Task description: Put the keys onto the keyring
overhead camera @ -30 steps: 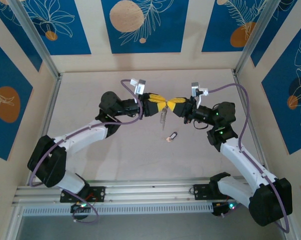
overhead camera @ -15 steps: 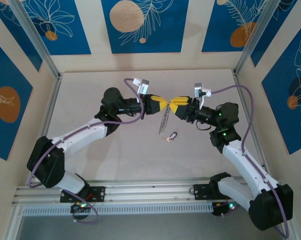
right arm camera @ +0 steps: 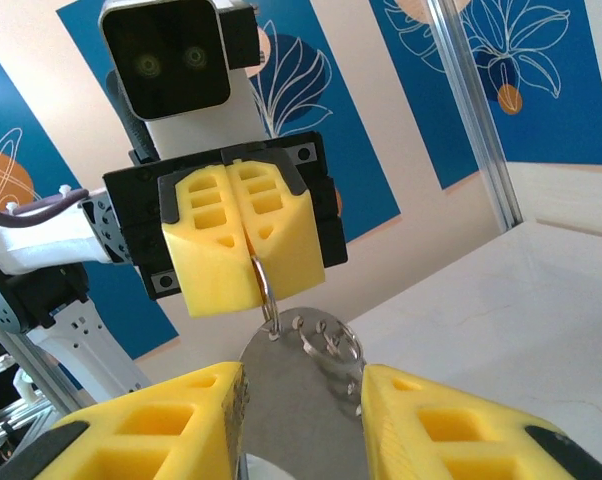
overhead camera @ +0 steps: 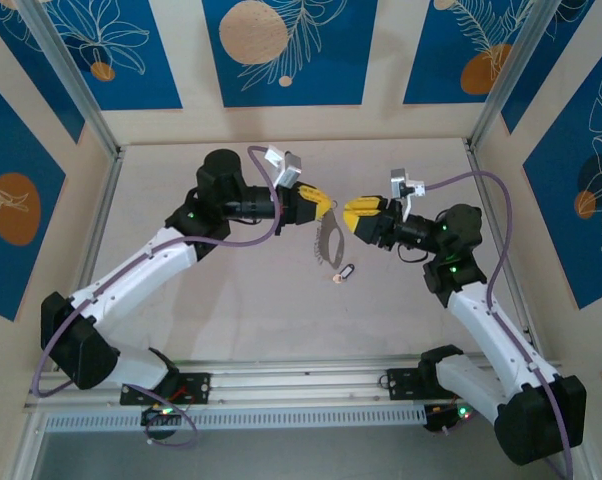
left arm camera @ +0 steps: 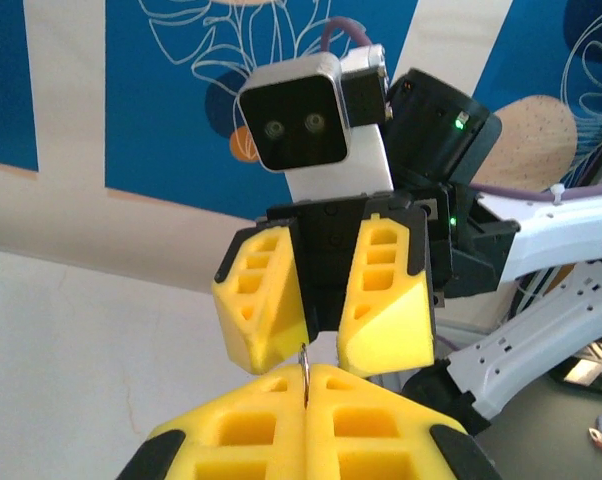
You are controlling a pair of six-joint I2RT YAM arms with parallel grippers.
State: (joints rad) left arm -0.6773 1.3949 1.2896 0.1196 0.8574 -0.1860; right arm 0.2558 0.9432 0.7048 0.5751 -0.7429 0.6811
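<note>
Top view, left claw (overhead camera: 321, 205): closed tight on the upper end of the keyring (overhead camera: 329, 240), raised above the middle of the bench (overhead camera: 231, 300).
Top view, keyring: hangs down from the left claw's tips as a thin grey loop, clear of the bench surface.
Top view, right claw (overhead camera: 353, 209): faces the left claw tip to tip, just beside it, with a small gap between them; fingers parted, nothing gripped.
Top view, key (overhead camera: 344, 271): lies flat on the bench, a small dark piece with a tan end, just below the hanging keyring and apart from both claws.
Left wrist view, left claw (left arm camera: 306, 385): the two yellow pads are pressed together, with a thin wire of the keyring (left arm camera: 304, 362) sticking up from the seam.
Left wrist view, right claw (left arm camera: 324, 352): directly opposite, with an empty gap between its pads.
Right wrist view, left claw (right arm camera: 249, 288): pads shut on the thin wire at the top of the keyring (right arm camera: 306, 350).
Right wrist view, keyring: a flat silvery part with a row of small holes dangles below the wire.
Right wrist view, right claw (right arm camera: 303, 385): fingers spread to either side of the dangling silvery part; whether they touch it I cannot tell here.
</note>
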